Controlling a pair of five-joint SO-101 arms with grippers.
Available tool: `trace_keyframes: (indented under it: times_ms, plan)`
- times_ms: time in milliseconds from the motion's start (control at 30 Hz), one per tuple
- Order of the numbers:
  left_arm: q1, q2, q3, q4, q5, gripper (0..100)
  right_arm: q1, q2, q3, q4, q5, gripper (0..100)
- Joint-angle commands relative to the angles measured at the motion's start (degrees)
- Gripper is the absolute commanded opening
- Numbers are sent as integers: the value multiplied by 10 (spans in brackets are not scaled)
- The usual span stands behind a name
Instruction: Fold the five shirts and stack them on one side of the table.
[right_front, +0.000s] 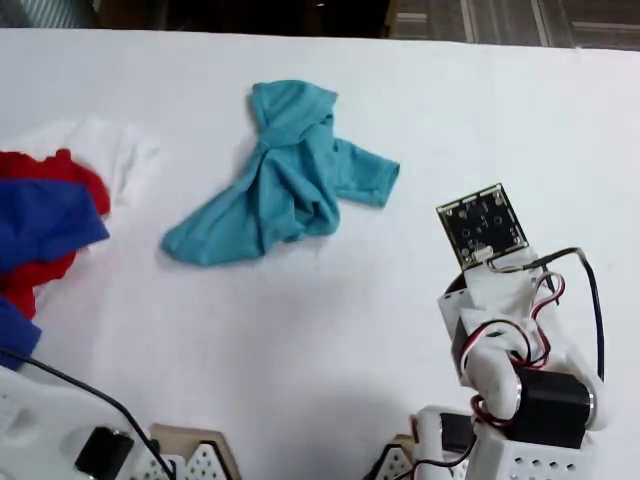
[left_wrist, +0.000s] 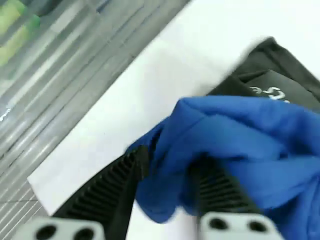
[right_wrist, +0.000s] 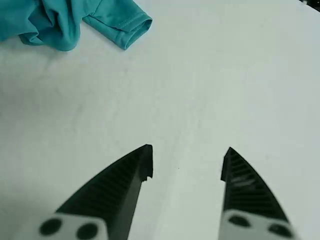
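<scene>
White counter (right_front: 330, 330) carries a crumpled teal shirt (right_front: 285, 185) near 12 o'clock and a heap (right_front: 50, 220) at 9 (red, blue, white). Left claw (left_wrist: 171, 160) seems clamped on a blue shirt (left_wrist: 250, 140); right claw (right_wrist: 188, 150) gapes, empty. Cloth is light, floppy: pinch hems or shoulders.

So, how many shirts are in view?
5: crumpled teal shirt central on the white table; white shirt, red shirt and blue shirt piled at its edge; black printed shirt by the blue. More may be hidden.

Bright, even light; table (right_front: 500, 100) glares; soft shadow beneath teal shirt (right_front: 280, 185).
</scene>
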Motion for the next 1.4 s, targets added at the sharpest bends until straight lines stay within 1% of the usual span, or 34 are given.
trace_keyframes:
  times_ms: [0,133,200,367,533,600,667,733,867,933,1033,1133,1200,1267,1367]
  plan:
    - [15,-9,-28,2,-1,219,0,6,-3,0,3,230]
    - [25,-8,-73,7,0,211,0,6,-3,1,3,230]
    - [35,-9,-101,22,1,211,0,6,-3,1,2,230]
    - [92,-9,-200,133,1,211,0,7,-2,-9,-2,230]
    - [189,-9,-320,291,4,213,0,12,4,-48,-6,231]
    - [236,-9,-358,355,27,214,0,12,19,-69,-34,231]
    - [267,-10,-370,353,58,214,-7,13,40,-94,-59,232]
    - [289,-8,-364,353,73,214,-37,13,56,-115,-67,232]
    - [335,-14,-304,353,73,214,-128,15,62,-155,-69,231]
    - [354,-28,-243,353,74,214,-162,34,62,-184,-70,231]
    - [392,-64,-121,353,74,214,-186,98,58,-230,-70,231]
    - [440,-101,30,349,74,214,-186,189,25,-265,-70,231]
    - [472,-120,124,320,89,214,-187,248,-20,-268,-70,231]
    - [500,-138,200,268,105,214,-188,293,-67,-265,-70,231]
    - [541,-149,284,188,109,215,-188,336,-132,-244,-70,231]
